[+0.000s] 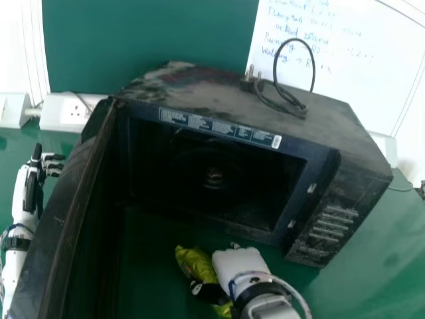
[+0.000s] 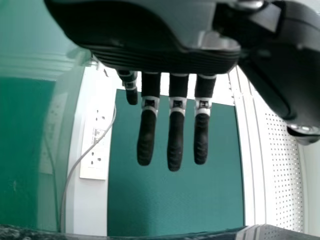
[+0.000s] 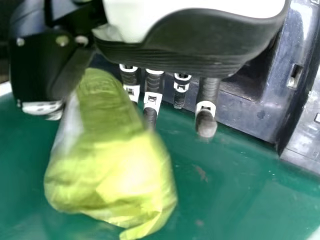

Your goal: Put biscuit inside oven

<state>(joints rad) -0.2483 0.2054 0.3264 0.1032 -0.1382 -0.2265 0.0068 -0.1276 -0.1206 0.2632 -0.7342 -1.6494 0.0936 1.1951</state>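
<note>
Right hand [image 1: 242, 264] pinches the green packet [image 1: 192, 261], long axis slanting away toward the oven [image 1: 206, 95]; left hand [image 1: 31, 186] straight-fingered, empty.

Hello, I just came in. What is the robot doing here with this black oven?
The robot's right hand holds a yellow-green packet, apparently the biscuit, in front of the oven. The oven door stands open, but the packet is not yet inside. The left hand is on the outer side of the door, with its fingers straight and holding nothing.
</note>
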